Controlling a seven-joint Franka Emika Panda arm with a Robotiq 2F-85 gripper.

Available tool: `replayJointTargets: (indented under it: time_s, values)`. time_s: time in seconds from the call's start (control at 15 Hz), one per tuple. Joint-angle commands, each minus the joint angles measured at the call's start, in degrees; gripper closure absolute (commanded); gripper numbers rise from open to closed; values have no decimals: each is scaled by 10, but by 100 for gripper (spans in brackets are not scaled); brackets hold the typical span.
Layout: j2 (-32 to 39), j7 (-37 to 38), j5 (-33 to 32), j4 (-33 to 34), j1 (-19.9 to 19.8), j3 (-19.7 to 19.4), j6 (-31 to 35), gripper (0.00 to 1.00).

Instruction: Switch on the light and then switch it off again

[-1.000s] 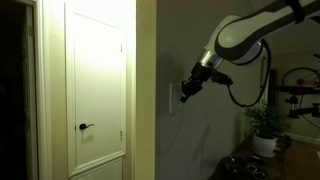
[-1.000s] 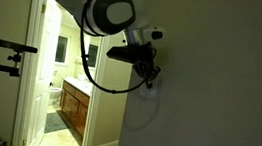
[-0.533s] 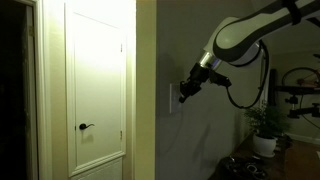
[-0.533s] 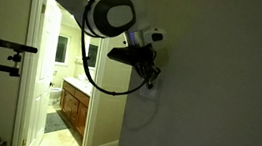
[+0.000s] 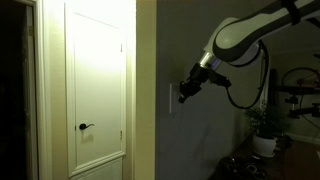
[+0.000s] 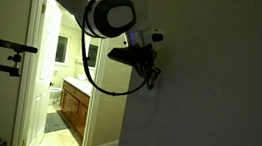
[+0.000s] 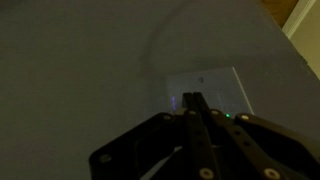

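Observation:
The light's switch is a small pale wall plate (image 5: 174, 98) on the dim grey wall; in the wrist view (image 7: 225, 88) it lies just beyond my fingertips. My gripper (image 5: 184, 96) is shut with nothing in it, its tips at or just off the plate. In the wrist view the two fingers (image 7: 192, 100) are pressed together and point at the plate's left part. In an exterior view the gripper (image 6: 153, 80) meets the wall and hides part of the plate. No lamp is in view and the wall here is dark.
A white door (image 5: 97, 85) with a black handle (image 5: 86, 127) stands left of the wall corner. A potted plant (image 5: 265, 130) stands at lower right. An open doorway shows a lit bathroom vanity (image 6: 73, 108).
The gripper has stayed still by the switch plate over the last second. The lighting on the wall looks darker.

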Motion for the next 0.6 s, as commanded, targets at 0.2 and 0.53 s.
replayJointTargets:
  time_s: [0.2, 0.53]
  values:
    - [7, 3, 11, 6, 1, 1, 24, 96]
    - [-16, -16, 7, -14, 1, 1, -6, 98]
